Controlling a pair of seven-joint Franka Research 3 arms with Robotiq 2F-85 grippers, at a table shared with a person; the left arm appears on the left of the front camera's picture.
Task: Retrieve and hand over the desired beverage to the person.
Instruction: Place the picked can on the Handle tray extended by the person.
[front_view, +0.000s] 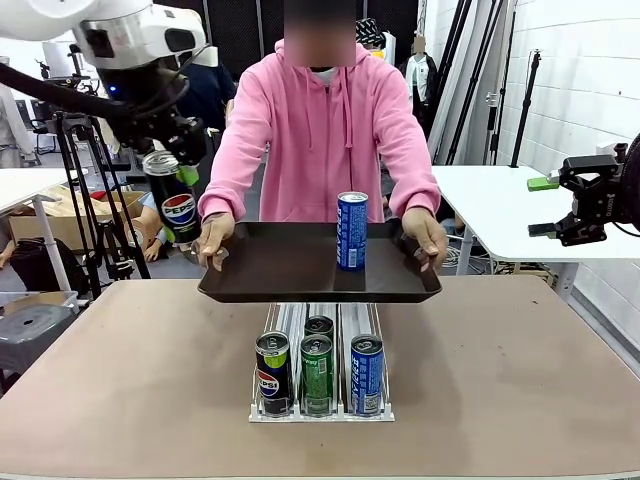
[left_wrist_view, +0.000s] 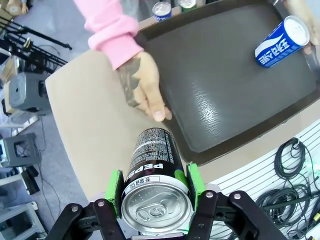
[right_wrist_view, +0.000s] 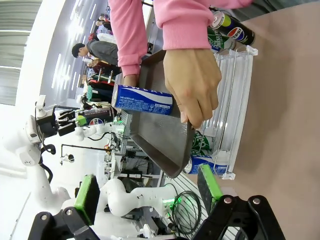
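— Black Pepsi can (front_view: 174, 198): where do you have it?

— You have it in the left gripper (left_wrist_view: 156, 192), up high at the table's left side. Its green pads (left_wrist_view: 116, 192) are clamped on both sides of the can just under the rim; the wrist view looks down on the pull-tab top.

— And the person (front_view: 322, 130)?

— You see the person in the pink hooded sweatshirt standing across the table, both hands gripping a dark brown tray (front_view: 290, 270) held level above the tabletop. One hand (front_view: 213, 240) is on the tray's left edge, the other (front_view: 427, 236) on its right edge. A blue can (front_view: 351, 231) stands upright on the tray, right of its middle.

— Your right gripper (front_view: 543, 207)?

— It hangs at the right edge, well apart from the tray, jaws spread wide with nothing between them.

— Anything else on the table?

— A clear dispenser rack (front_view: 322, 400) sits below the tray, with a black Pepsi can (front_view: 272, 372), a green can (front_view: 316, 373) and a blue can (front_view: 367, 374) at its front, and another can (front_view: 319, 326) behind the green one.
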